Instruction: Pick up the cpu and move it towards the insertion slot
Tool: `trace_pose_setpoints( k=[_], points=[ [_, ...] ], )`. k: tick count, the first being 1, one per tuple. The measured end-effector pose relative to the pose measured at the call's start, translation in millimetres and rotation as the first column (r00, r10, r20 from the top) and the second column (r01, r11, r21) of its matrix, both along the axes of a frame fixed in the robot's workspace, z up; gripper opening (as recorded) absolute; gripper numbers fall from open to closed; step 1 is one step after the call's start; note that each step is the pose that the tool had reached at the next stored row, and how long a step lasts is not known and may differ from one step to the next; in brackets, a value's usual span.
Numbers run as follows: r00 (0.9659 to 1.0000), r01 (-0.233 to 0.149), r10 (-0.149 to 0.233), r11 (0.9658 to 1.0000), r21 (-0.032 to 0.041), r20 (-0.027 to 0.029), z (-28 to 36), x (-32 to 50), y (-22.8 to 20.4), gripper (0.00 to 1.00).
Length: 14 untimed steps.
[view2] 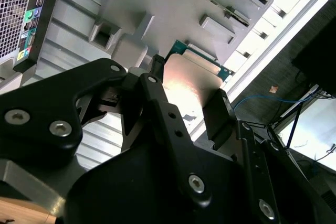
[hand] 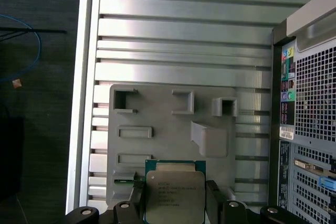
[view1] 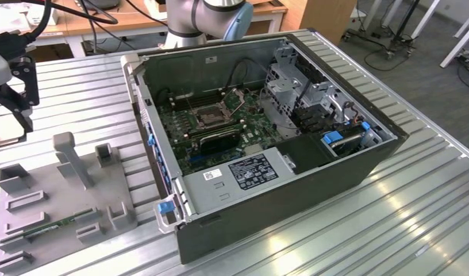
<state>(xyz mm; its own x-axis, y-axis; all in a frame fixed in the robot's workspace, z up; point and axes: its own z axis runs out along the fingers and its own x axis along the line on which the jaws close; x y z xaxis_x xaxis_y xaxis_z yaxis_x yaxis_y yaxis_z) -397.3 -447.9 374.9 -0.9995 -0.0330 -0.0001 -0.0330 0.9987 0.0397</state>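
Note:
The cpu [hand: 174, 192], a pale metal square with a green edge, sits between my gripper's [hand: 175, 204] two black fingers [hand: 212, 199], which are shut on its sides. It hangs above the grey plastic fixture [hand: 163, 108]. The second wrist view shows the cpu [view2: 191, 85] from below, clamped in the gripper [view2: 190, 92]. In the exterior view the gripper [view1: 20, 109] hangs at the far left, above the table and beyond the fixture [view1: 62, 198]. The insertion slot [view1: 211, 117], a silvery frame with a dark centre, lies on the motherboard inside the open computer case [view1: 296, 190], well to the exterior view's right of the gripper.
A green memory stick [view1: 50, 225] lies in the fixture. The case's upright walls [view1: 150, 144] ring the motherboard, with drive cages [view1: 296, 92] and a power supply [view1: 242, 172] inside. The arm's base [view1: 204, 17] stands behind the case. The ribbed metal table [view1: 418, 218] ends near the fixture.

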Motion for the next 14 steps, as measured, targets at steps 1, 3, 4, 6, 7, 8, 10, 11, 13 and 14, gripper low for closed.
trace_pose_setpoints(
  k=[1, 3, 4, 6, 7, 8, 10, 11, 13, 14],
  points=[
    [1.0, 0.0, 0.0, 1.0, 0.0, 0.0, 0.4, 0.0, 0.0, 0.55],
    [1.0, 0.0, 0.0, 1.0, 0.0, 0.0, 1.0, 0.0, 0.0, 0.55],
    [1.0, 0.0, 0.0, 1.0, 0.0001, 0.0002, 1.1, 0.0, 0.0, 0.55],
    [1.0, 0.0, 0.0, 1.0, 0.0, 0.0, 1.5, 0.0, 0.0, 0.55],
    [1.0, 0.0, 0.0, 1.0, 0.0, 0.0, 1.6, 0.0, 0.0, 0.55],
    [1.0, 0.0, 0.0, 1.0, 0.0, 0.0001, 1.6, 0.0, 0.0, 0.55],
    [1.0, 0.0, 0.0, 1.0, -0.0001, -0.0001, 1.7, 0.1, 0.0, 0.55],
    [1.0, 0.0, 0.0, 1.0, -0.0001, -0.0001, 1.8, 0.3, 0.0, 0.55],
    [1.0, 0.0, 0.0, 1.0, 0.0, -0.0001, 1.7, 1.2, 0.0, 0.55],
    [1.0, 0.0, 0.0, 1.0, 0.0, 0.0, 1.6, 1.6, 0.0, 0.55]
  ],
)
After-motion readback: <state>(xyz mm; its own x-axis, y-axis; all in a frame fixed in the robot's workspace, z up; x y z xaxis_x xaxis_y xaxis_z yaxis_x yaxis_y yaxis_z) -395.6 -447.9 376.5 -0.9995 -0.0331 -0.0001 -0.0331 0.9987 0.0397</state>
